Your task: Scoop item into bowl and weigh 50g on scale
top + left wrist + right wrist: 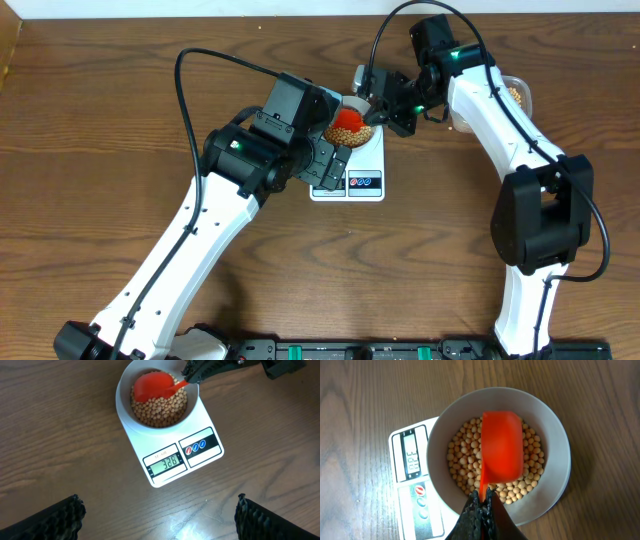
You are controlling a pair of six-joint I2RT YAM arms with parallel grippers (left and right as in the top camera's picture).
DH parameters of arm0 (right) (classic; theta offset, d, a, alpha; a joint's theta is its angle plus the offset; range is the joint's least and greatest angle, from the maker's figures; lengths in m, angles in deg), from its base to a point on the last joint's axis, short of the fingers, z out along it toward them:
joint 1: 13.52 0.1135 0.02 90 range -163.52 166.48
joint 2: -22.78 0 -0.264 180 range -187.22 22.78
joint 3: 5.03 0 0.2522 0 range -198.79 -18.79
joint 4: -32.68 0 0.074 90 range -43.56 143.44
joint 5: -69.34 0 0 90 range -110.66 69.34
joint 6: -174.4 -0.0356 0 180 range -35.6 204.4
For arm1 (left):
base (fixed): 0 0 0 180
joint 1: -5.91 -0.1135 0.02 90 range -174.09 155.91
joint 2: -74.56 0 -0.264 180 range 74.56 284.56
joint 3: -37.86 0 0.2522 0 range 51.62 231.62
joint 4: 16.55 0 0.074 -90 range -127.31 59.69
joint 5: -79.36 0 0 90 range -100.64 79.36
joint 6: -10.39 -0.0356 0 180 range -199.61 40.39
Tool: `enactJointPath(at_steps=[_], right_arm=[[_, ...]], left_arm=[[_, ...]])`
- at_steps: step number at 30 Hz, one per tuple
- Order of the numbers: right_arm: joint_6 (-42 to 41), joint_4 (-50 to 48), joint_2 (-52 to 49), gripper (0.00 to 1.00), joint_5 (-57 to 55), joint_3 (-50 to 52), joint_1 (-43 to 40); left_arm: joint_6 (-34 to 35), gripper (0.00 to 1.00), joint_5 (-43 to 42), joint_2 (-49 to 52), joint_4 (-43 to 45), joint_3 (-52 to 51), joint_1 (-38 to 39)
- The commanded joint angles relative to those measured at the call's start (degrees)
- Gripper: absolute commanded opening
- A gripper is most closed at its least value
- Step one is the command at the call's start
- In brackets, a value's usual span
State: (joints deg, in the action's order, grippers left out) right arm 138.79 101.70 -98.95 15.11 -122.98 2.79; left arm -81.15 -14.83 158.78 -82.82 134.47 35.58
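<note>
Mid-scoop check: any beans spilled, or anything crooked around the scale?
Nothing stands out. The beans all lie inside the bowl, which sits flat on the scale; no loose beans show on the table. The right gripper holds the red scoop by its handle over the bowl.

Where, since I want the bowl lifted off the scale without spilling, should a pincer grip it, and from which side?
Probably the rim of the bowl, on the stretch opposite the handle of the red scoop, coming down from above with one finger inside and one outside. The wall there stands bare above the beans, while the right pincer holds the scoop over the other side.
</note>
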Motion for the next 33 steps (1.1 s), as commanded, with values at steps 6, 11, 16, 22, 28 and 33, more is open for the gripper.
enactJointPath(at_steps=[6, 11, 16, 22, 28, 33], right_arm=[[-0.81, 0.35, 0.24, 0.01, 4.61, 0.61, -0.81], [-0.81, 0.28, 0.26, 0.01, 6.40, 0.17, -1.73], [-0.81, 0.09, 0.33, 0.01, 7.10, -0.15, -2.64], [-0.83, -0.39, 0.35, 0.01, 12.94, -0.68, -4.61], [-1.27, -0.39, 0.35, 0.01, 15.63, -0.72, -5.86], [-1.27, -0.39, 0.35, 0.01, 15.63, -0.72, -5.84]], left_arm=[[-0.59, 0.98, -0.11, 0.39, -0.17, -0.57, -0.13], [-0.59, 0.98, -0.11, 0.39, -0.17, -0.57, -0.13], [-0.59, 0.98, -0.11, 0.39, -0.17, -0.57, -0.13], [-0.59, 0.98, -0.11, 0.39, -0.17, -0.57, -0.13], [-0.59, 0.98, -0.11, 0.39, -0.17, -0.57, -0.13], [-0.59, 0.98, -0.11, 0.39, -0.17, -0.57, -0.13]])
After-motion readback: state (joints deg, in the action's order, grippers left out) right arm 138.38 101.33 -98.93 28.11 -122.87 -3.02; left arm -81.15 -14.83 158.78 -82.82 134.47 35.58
